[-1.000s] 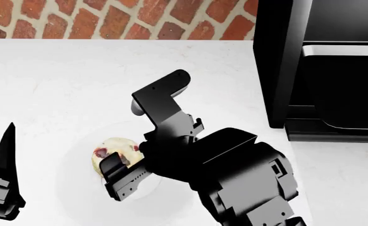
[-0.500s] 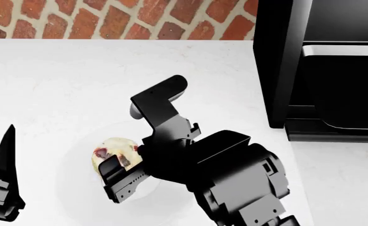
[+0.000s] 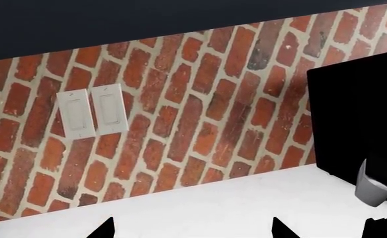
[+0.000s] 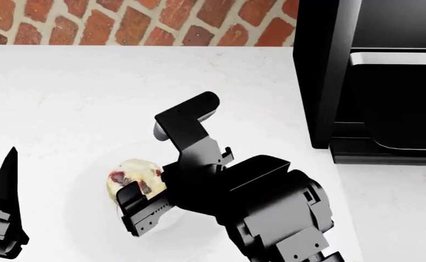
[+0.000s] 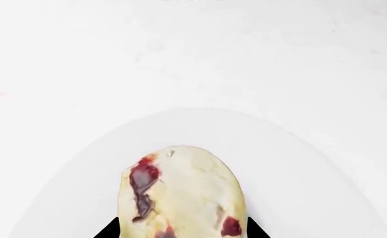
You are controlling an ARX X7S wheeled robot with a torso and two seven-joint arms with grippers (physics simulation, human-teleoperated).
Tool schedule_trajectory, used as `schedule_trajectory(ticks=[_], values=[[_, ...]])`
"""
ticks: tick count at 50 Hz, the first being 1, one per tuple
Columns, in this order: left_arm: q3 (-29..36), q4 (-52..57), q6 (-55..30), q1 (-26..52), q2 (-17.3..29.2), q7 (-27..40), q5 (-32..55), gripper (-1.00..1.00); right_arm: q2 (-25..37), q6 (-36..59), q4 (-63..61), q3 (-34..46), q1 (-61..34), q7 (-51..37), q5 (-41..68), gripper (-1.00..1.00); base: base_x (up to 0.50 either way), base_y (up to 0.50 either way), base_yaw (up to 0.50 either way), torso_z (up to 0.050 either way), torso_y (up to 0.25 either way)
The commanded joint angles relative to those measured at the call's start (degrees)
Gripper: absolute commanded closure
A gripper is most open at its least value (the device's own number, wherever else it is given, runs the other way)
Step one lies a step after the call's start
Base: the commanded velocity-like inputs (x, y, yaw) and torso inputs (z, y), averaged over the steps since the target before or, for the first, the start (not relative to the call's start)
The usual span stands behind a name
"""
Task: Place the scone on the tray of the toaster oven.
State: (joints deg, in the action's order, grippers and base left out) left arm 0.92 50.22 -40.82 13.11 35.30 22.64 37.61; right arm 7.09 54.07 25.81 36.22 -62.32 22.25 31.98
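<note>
The scone [image 4: 130, 176], pale yellow with dark red bits, lies on a round white plate [image 4: 89, 218] on the white counter. My right gripper [image 4: 136, 191] reaches over the plate; in the right wrist view [image 5: 182, 231] its two fingertips press against either side of the scone [image 5: 183, 193], which rests on the plate [image 5: 299, 163]. The black toaster oven [image 4: 322, 71] stands at the right, with the dark tray's silvery rim [image 4: 402, 58] showing in its opening. My left gripper [image 4: 1, 218] is open and empty at the left; it also shows in the left wrist view [image 3: 192, 231].
A red brick wall [image 4: 125, 22] runs behind the counter, with two white switch plates [image 3: 90, 111]. Bare white counter shows at the lower right. The oven's black side [image 3: 359, 114] shows in the left wrist view.
The right arm has shifted slightly lower and nearer over the plate, staying at the scone. The left gripper has barely moved.
</note>
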Motion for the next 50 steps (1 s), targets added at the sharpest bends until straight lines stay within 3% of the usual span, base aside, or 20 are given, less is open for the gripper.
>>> schedule_trajectory(ticks=[1,11,33,42,50], values=[[0.0,-0.1,-0.1,0.2,0.2,0.3,0.3,-1.00,0.8,1.1,-2.5,-0.8,1.2,-0.3,2.1,1.00,0.00,0.00,0.00,0.000,0.000],[0.1,-0.2,0.1,0.1,0.4,0.3,0.4,-1.00,3.3,3.7,-10.7,-4.1,2.3,-3.5,4.9,1.00,0.00,0.00,0.00,0.000,0.000],[0.6,-0.6,1.3,-0.1,0.2,0.3,0.2,-1.00,12.4,23.8,-47.0,-25.7,5.7,-22.6,22.2,1.00,0.00,0.00,0.00,0.000,0.000],[1.3,-0.9,1.5,0.3,-0.1,0.4,-0.1,-1.00,12.9,34.3,-55.6,-38.2,6.5,-32.8,33.6,1.00,0.00,0.00,0.00,0.000,0.000],[0.9,-0.9,0.4,2.2,-0.3,1.0,1.6,-1.00,20.2,34.9,-53.4,-42.1,2.2,-53.3,57.1,1.00,0.00,0.00,0.00,0.000,0.000]])
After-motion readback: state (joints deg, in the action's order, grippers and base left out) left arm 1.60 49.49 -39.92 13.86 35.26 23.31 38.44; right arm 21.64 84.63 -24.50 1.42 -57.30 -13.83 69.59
